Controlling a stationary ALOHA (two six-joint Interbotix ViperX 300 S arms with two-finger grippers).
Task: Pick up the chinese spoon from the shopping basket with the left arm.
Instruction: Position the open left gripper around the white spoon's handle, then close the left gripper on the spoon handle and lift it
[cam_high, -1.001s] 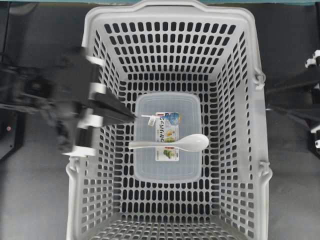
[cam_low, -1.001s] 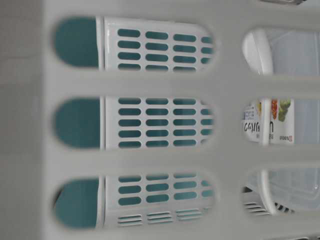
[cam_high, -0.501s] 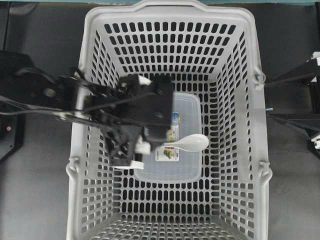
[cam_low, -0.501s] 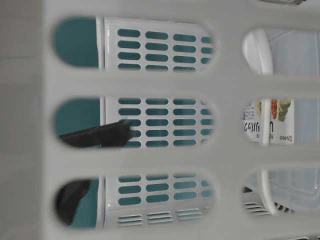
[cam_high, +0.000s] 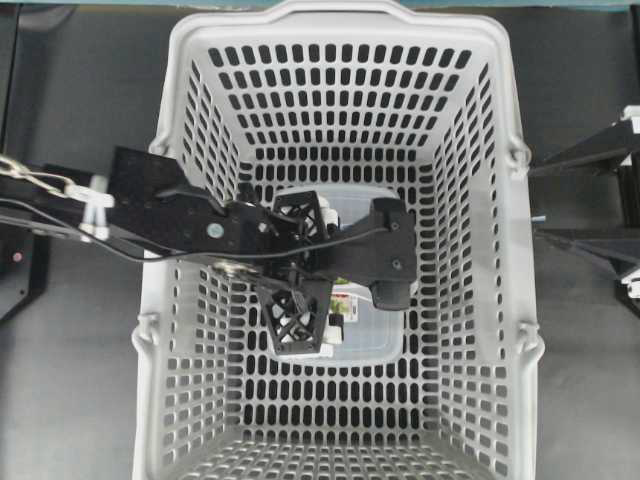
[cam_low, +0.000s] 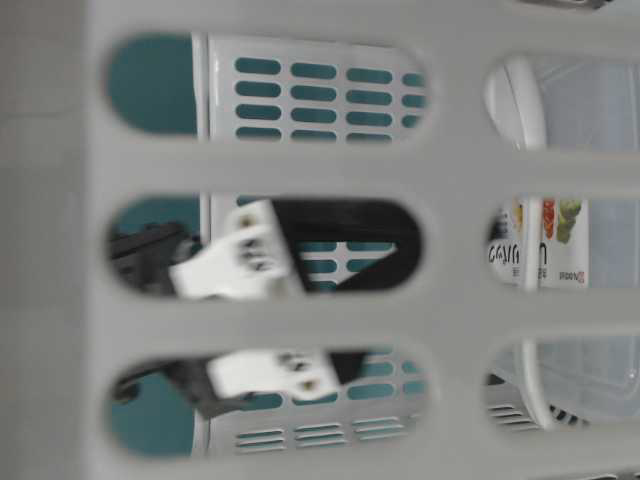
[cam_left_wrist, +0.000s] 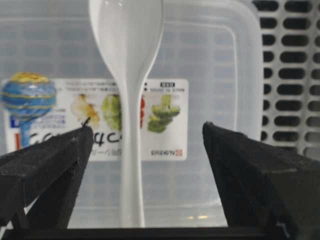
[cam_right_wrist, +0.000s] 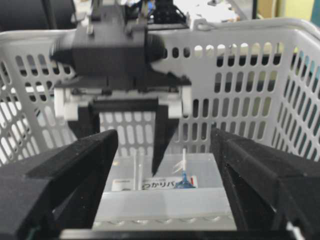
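left gripper (cam_left_wrist: 145, 145): jaws apart, straddling the spoon handle at frame centre, lined up to pinch, I judge; no contact yet.
chinese spoon (cam_left_wrist: 127, 75): lies on the clear container (cam_left_wrist: 220, 60) lid, mid shopping basket (cam_high: 480, 330), bowl toward top of wrist frame.
hidden: overhead, the left arm (cam_high: 200, 225) covers most of the spoon.
right gripper (cam_right_wrist: 165, 190): fingers spread, outside the basket, idle.

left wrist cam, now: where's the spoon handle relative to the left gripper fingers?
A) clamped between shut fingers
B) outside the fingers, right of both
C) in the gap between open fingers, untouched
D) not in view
C: the spoon lies on the container lid, its handle running down the gap of the open left gripper, clear of both fingers.
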